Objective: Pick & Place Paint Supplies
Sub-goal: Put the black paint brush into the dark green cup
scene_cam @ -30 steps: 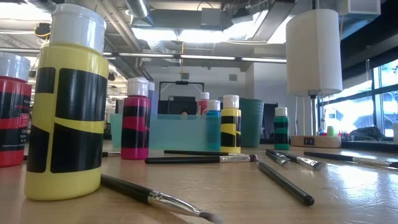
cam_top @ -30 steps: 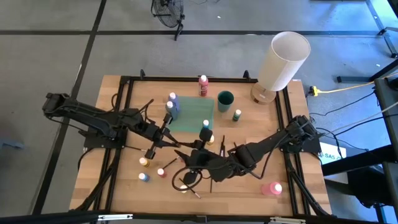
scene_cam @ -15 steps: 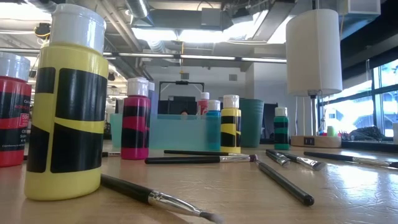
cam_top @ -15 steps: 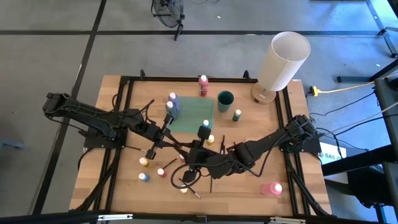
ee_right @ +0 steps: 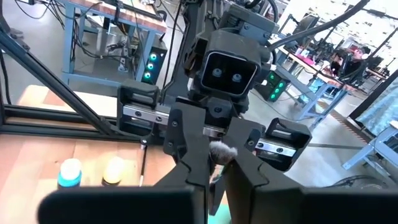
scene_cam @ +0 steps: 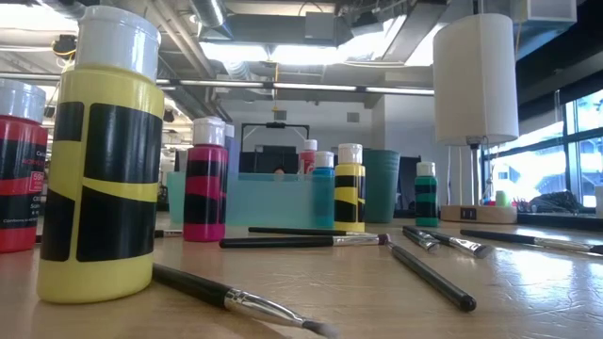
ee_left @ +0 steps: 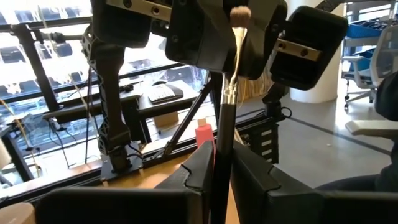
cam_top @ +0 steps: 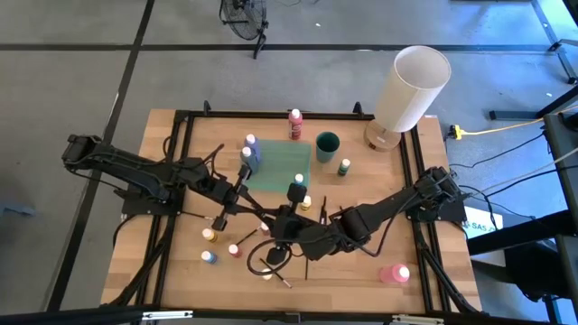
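Observation:
A thin dark-handled brush (ee_left: 224, 118) hangs in the air over the table's middle, between my two grippers, which face each other. My left gripper (cam_top: 246, 197) is shut on its handle. My right gripper (cam_top: 282, 219) is shut on its bristle end (ee_right: 221, 149). Small white-capped paint bottles stand around on the table: yellow (cam_top: 209, 235), blue (cam_top: 209, 257), red (cam_top: 235, 250), purple (cam_top: 251, 144), green (cam_top: 344, 167). More brushes (scene_cam: 301, 241) lie flat on the wood. My left gripper pinches the brush's dark handle (ee_left: 219, 163) between its two fingers, coming level from the table's left. The brush runs along the fingers and sticks out ahead of them, clear of the table. My right gripper meets the brush head-on from the right, one finger (ee_right: 189, 165) on either side of the bristle end (ee_left: 237, 28). Where exactly the fingers touch is hidden by the gripper itself.
A teal tray (cam_top: 275, 171) and a dark teal cup (cam_top: 327, 144) stand at the far middle. A tall white cylinder (cam_top: 411, 86) rises at the far right corner. A big pink bottle (cam_top: 395, 273) stands near the front right. A black frame (cam_top: 181, 122) rims the table.
My right gripper has shut its fingers around the brush's bristle end while staying in place. My left gripper has kept still with the handle. The brush has not shifted.

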